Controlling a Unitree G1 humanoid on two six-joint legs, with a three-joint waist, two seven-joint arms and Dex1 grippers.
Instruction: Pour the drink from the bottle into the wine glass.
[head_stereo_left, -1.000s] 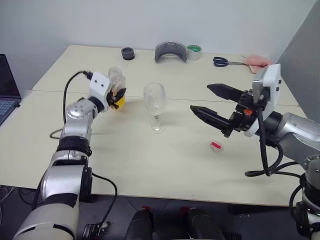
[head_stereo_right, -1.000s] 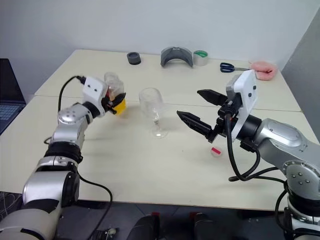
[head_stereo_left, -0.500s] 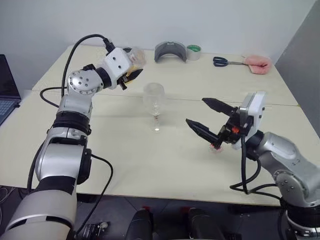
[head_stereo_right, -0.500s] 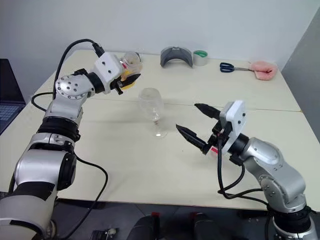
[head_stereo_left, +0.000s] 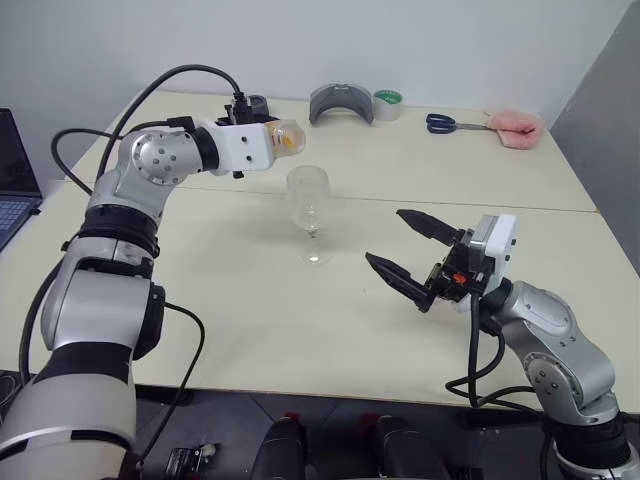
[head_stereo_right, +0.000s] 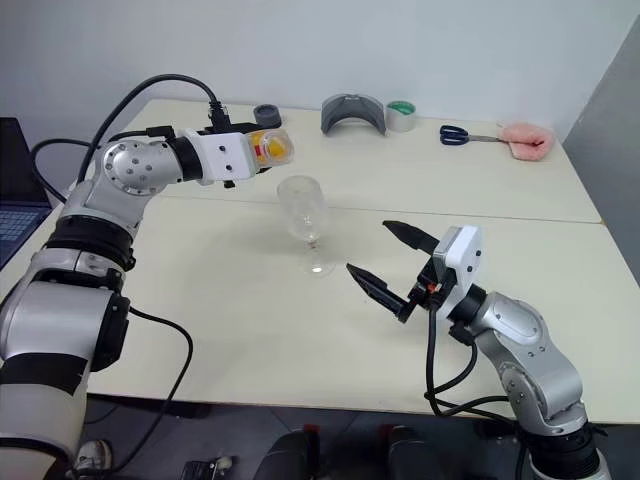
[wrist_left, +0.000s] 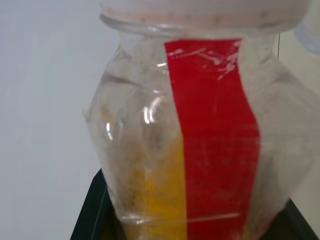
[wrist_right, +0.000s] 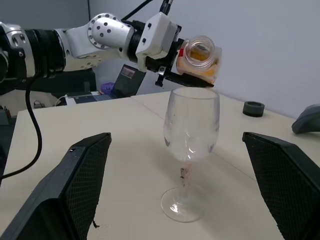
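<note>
The left claw (head_stereo_right: 258, 152) was clamped on the bottle (head_stereo_right: 272, 148), tipped nearly level with its mouth just above the wine glass (head_stereo_right: 303, 208) so the drink (wrist_right: 197, 56) could run toward it, while the right claw (head_stereo_right: 392, 266), fingers apart and empty, hovered over the bench (head_stereo_right: 250, 320) beside the glass, nothing between them.

Left gripper (head_stereo_left: 262, 148) holds bottle (head_stereo_left: 283, 139) tipped sideways above wine glass (head_stereo_left: 308, 212).
</note>
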